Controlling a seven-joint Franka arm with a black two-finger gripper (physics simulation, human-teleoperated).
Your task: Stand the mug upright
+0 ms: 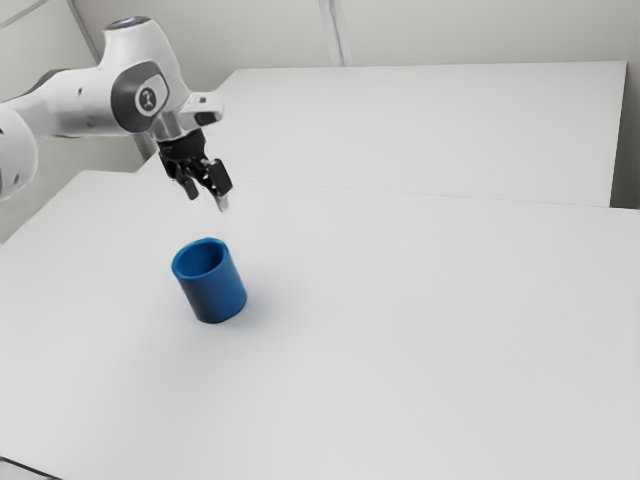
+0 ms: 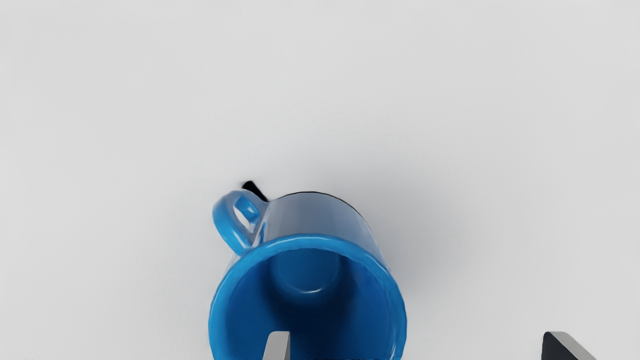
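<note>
The gripper [image 1: 207,198] hangs above the table, higher than the blue mug [image 1: 217,295] and apart from it. In the exterior view the mug appears to stand on its base, its mouth facing up. Seen from the hand, the mug [image 2: 320,215] shows its open mouth and inner bottom, with the looped handle [image 2: 225,225] on its side. The gripper [image 2: 419,345] is open, fingertips wide apart with nothing held; one tip overlaps the mouth in the wrist view, the other lies outside the rim.
The mug stands on a white table [image 1: 430,340]. Behind it is another white surface [image 1: 430,130], with a pale wall beyond. A thin dark line crosses the exterior view's lower left corner.
</note>
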